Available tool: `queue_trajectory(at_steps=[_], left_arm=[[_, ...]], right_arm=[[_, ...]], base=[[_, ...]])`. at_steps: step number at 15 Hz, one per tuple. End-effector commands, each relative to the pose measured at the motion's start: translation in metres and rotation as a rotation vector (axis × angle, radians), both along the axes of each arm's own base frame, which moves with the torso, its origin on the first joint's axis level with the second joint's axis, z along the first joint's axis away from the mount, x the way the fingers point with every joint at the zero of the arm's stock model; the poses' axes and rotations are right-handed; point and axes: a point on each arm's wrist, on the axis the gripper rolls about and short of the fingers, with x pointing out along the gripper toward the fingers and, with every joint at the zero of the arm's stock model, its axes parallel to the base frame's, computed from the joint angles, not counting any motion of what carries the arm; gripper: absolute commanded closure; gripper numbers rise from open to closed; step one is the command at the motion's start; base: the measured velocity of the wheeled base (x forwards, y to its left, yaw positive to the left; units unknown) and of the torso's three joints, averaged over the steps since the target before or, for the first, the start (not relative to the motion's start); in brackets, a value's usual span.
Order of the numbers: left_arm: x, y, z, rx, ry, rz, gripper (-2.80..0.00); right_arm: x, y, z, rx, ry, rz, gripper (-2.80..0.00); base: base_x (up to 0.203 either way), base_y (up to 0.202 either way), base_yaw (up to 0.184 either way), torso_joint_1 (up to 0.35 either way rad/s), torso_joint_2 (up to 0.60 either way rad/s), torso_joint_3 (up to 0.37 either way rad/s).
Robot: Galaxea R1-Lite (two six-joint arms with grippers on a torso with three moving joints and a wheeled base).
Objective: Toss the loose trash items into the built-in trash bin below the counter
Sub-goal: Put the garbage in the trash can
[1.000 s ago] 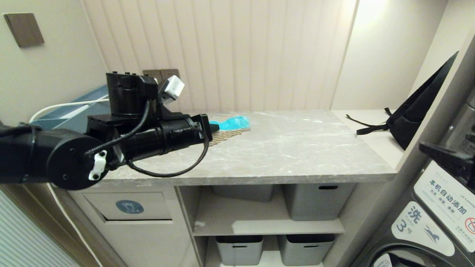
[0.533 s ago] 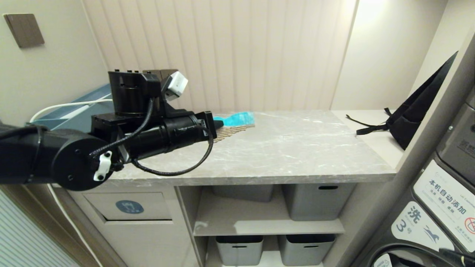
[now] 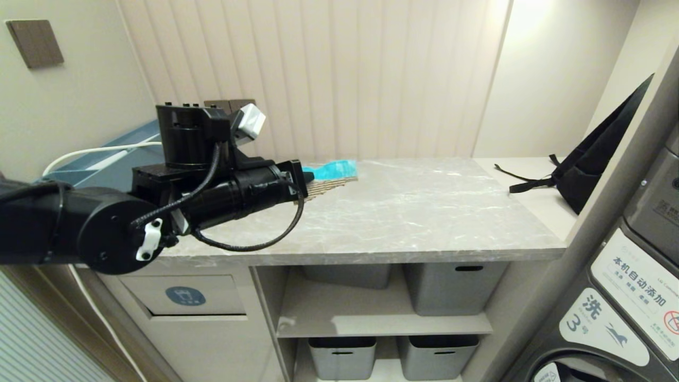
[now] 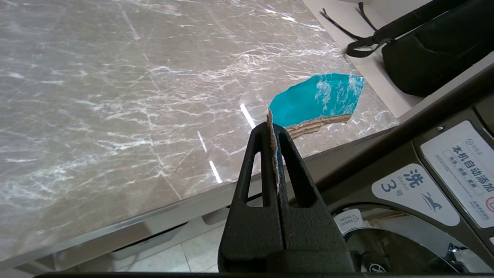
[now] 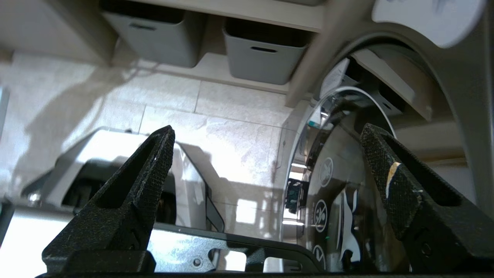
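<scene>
The left gripper [image 4: 274,133] is pinching one blue-and-brown cardboard scrap [image 4: 320,98], lifted above the counter [image 3: 424,212] — not thrown away yet. The trash bin flap [image 3: 183,295] below looks closed. The right gripper [image 5: 266,162] hangs low, wide and empty.

Not much readable text around here, honestly. The washing machine's front panel [image 3: 631,297] at the lower right of my head view has a white label reading "本机自动添加" with smaller lines under it I can't make out, plus a red no-sign at its right edge. Below that is another white sticker [image 3: 602,326] with "洗" and a "3" next to a little wavy logo. My left wrist view shows the same two stickers at its lower right. The trash bin flap [image 3: 183,294] at the lower left carries a blue oval badge [image 3: 185,295] with a white bin icon; tiny text beneath it is unreadable.
</scene>
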Motion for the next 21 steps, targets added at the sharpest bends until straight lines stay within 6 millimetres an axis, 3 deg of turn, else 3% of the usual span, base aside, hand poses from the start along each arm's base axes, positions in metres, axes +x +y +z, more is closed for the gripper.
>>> queue_trajectory(at_steps=[1,5,6,11,16,19,21], left_arm=[[-0.002,0.002,-0.001,0.000,0.003,0.005,0.00],[0.000,0.003,-0.006,-0.001,0.009,0.017,0.00],[0.000,0.003,-0.007,-0.006,-0.001,0.017,0.00],[-0.008,0.017,-0.020,0.038,0.008,0.128,0.00],[-0.043,0.079,-0.036,0.085,0.069,0.291,0.00],[-0.087,0.126,-0.064,0.108,0.156,0.389,0.00],[-0.110,0.156,-0.064,0.082,0.141,0.488,0.00]], right_arm=[[-0.002,-0.001,-0.001,0.003,-0.022,-0.065,-2.80],[-0.004,-0.003,0.000,0.009,-0.042,-0.204,-2.80],[-0.005,-0.003,0.000,0.015,-0.059,-0.193,0.00],[-0.023,-0.001,0.001,0.028,-0.282,-0.091,0.00],[-0.044,-0.002,-0.003,0.043,-0.552,-0.086,0.00],[-0.044,-0.002,-0.003,0.045,-0.551,-0.087,0.00],[-0.044,-0.002,-0.003,0.052,-0.551,-0.094,0.00]], base=[[0.000,0.000,0.000,0.000,0.00,0.000],[0.000,0.000,0.000,0.000,0.00,0.000],[0.000,0.000,0.000,0.000,0.00,0.000],[0.000,0.000,0.000,0.000,0.00,0.000],[0.000,0.000,0.000,0.000,0.00,0.000],[0.000,0.000,0.000,0.000,0.00,0.000],[0.000,0.000,0.000,0.000,0.00,0.000]])
